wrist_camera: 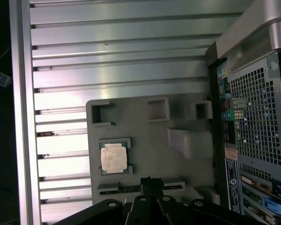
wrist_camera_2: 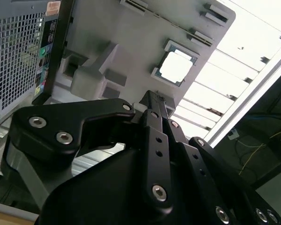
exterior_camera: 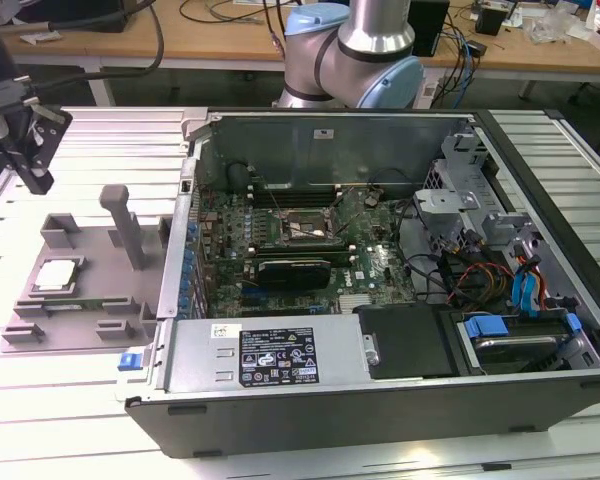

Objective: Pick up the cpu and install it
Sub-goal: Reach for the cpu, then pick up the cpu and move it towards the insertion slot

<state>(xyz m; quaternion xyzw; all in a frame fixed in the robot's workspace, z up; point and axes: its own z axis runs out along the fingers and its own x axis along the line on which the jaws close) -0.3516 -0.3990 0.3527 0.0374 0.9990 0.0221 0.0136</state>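
Note:
The cpu is a small square chip with a silvery top, lying flat in a recess of a grey fixture at the exterior view's left. Both wrist views show the cpu in its recess on the fixture. My black gripper hangs above the slatted table beyond the fixture, clear of the chip. Its fingers lie together with nothing between them. Inside the open computer case, the dark square socket frame sits on the motherboard.
A tall grey post rises from the fixture beside the cpu. A narrow green memory stick lies in a slot on the fixture. The case wall stands close to the fixture. The arm's base sits behind the case.

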